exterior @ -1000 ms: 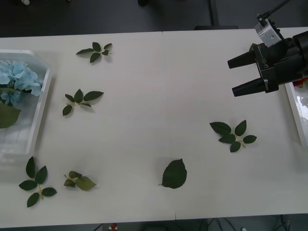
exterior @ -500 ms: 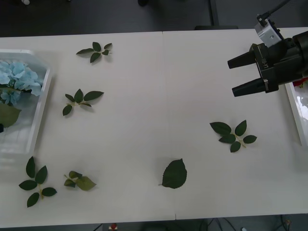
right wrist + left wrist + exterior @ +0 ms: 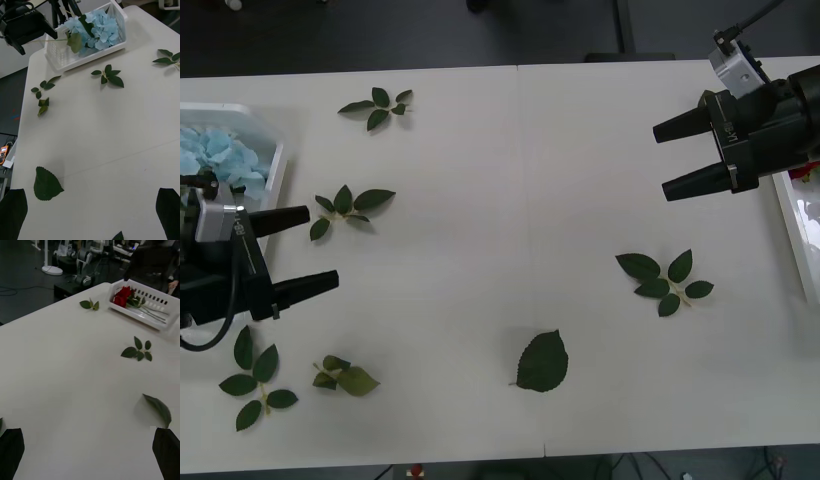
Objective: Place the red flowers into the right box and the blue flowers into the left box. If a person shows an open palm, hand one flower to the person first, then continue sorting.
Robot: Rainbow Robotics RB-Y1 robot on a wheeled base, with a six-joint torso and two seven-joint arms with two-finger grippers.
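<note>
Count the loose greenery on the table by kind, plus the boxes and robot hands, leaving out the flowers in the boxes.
Leaf sprigs: 6
Single loose leaf: 1
White boxes, left box and right box: 2
Robot hands, left hand and right hand, both open: 2
Total: 11

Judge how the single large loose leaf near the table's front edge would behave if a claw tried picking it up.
The large leaf looks thin and curled, with one edge off the table, so probably light, floppy, and easiest to get under at that edge. A push would likely slide it rather than roll it.
</note>
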